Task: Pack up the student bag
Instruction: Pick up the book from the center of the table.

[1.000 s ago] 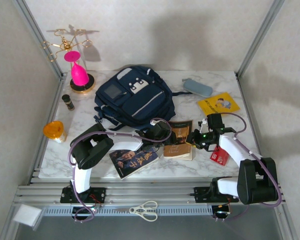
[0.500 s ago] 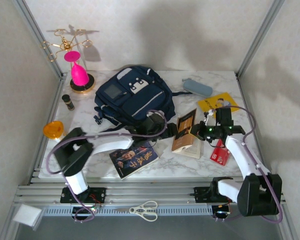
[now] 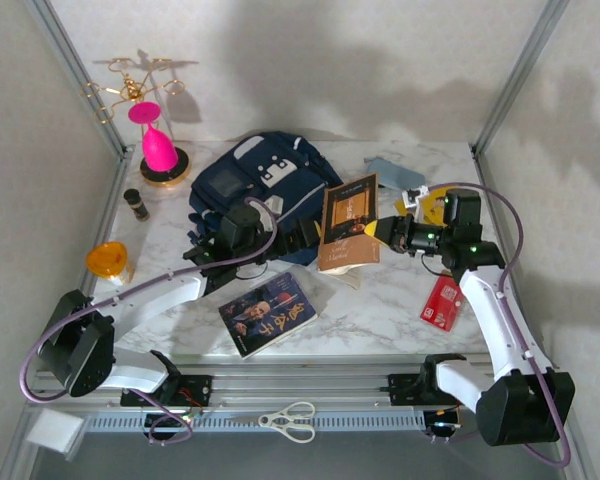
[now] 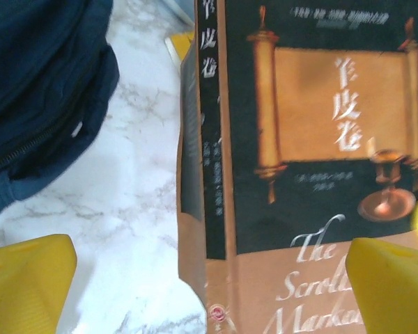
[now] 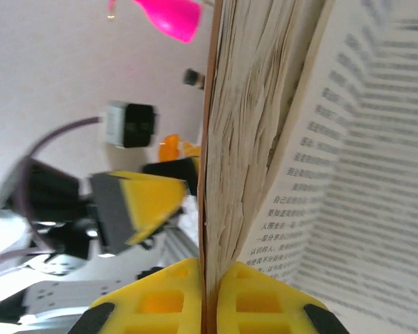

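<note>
The right tool [image 3: 373,230] has raised the brown-and-black paperback book [image 3: 348,220] upright, pinching its edge. The left tool [image 3: 298,238] has spread wide just left of it, by the large navy-blue fabric backpack [image 3: 260,185] lying far-centre on the desk [image 3: 380,305].

Left arm [image 3: 150,295] and right arm [image 3: 492,312]: white links, black joint housings, purple-grey cables [image 3: 519,235] looping alongside. Left gripper [image 4: 209,282], right gripper [image 5: 207,299]: yellow fingers, black backing. Green LEDs [image 3: 417,237] on right wrist.
</note>
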### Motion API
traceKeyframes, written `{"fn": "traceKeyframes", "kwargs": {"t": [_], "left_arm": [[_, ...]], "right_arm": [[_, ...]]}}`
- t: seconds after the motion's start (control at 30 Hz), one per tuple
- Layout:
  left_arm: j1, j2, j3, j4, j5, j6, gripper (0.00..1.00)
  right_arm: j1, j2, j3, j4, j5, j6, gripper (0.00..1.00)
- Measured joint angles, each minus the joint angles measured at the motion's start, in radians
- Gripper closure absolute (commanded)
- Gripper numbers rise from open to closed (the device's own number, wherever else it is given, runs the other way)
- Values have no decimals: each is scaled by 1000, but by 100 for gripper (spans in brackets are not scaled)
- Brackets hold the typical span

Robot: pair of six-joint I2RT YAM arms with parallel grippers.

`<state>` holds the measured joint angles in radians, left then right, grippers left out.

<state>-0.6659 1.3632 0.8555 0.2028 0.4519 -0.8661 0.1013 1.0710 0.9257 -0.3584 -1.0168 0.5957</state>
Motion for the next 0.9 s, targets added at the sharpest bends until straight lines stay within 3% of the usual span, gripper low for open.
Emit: {"fn": "traceKeyframes", "kwargs": {"t": [0.1,0.27,0.4,0.6,0.67,0.73,0.9], "left_arm": [[-3,-1,-39,110,71,-45,2],[-8,1,-47,248,133,-113,12],[-26,15,-47,375,168,-177,35],[-33,24,-50,411,179,-215,75],[-33,25,-50,406,176,-222,90],[-33,26,-50,407,173,-224,100],[-38,29,-43,410,173,-232,100]], "right_arm": [[19,-5,0,111,-53,81,100],[29,-10,-1,221,-104,144,100],[29,-6,-31,279,-129,164,100],[27,16,-42,241,-129,105,98],[27,23,-42,217,-119,79,86],[27,31,-41,191,-105,55,67],[13,43,-33,117,-66,-6,12]]}}
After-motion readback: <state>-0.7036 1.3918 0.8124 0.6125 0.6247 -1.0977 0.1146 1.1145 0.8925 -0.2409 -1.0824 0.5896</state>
